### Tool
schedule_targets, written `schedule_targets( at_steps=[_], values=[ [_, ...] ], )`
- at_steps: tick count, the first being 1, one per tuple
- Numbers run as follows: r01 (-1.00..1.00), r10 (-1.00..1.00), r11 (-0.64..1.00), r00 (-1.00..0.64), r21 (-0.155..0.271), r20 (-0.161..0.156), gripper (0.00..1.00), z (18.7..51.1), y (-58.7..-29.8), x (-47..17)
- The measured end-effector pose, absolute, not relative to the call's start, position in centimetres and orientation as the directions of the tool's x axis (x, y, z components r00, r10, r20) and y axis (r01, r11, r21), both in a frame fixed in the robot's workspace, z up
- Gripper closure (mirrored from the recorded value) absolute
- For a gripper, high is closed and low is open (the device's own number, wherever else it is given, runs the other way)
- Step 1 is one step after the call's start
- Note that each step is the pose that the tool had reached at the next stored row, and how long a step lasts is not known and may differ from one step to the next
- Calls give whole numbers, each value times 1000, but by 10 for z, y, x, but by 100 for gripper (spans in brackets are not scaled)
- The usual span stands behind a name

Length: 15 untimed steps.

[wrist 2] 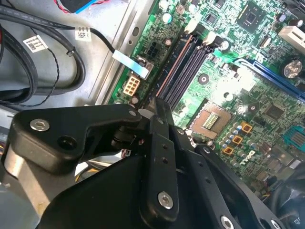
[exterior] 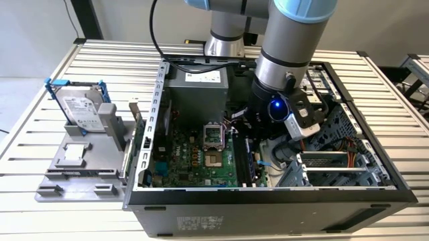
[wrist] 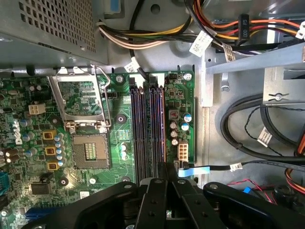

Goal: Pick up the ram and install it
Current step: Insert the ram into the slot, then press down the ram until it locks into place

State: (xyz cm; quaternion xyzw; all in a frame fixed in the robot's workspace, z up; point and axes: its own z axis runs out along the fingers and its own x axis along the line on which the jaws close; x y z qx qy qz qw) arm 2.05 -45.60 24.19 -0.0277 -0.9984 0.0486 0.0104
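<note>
Claw down inside open computer case, fingers drawn nearly together, clamping the ram. Ram edge-on, running straight out from the fingertips along the motherboard slots.

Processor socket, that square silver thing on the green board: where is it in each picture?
Exterior view: the processor socket sits mid-board, on the exterior view's left of the arm.
First wrist view: socket beside its open metal frame.
Second wrist view: socket beside orange components.
Shared landmark: the long memory slots.
</note>
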Motion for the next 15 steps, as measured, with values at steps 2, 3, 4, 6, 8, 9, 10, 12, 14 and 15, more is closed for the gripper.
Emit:
schedule_targets(
  at_steps=[2,3,4,6,8,9,10,12,14,15],
  values=[
    [54,56,994,-998,-97,18,100,242,-456,21],
    [54,56,994,-998,-97,18,100,242,-456,21],
    [54,56,994,-998,-96,18,100,242,-456,21],
    [54,56,994,-998,-96,18,100,242,-456,21],
    [54,56,994,-998,-95,18,100,242,-456,21],
    [54,56,994,-998,-95,18,100,242,-456,21],
    [54,56,994,-998,-94,18,100,242,-456,21],
    [54,56,995,-998,-79,21,100,242,-456,21],
    [54,55,998,-998,-43,27,100,242,-457,21],
    [54,55,998,-998,-26,30,100,242,-457,21]
  ],
)
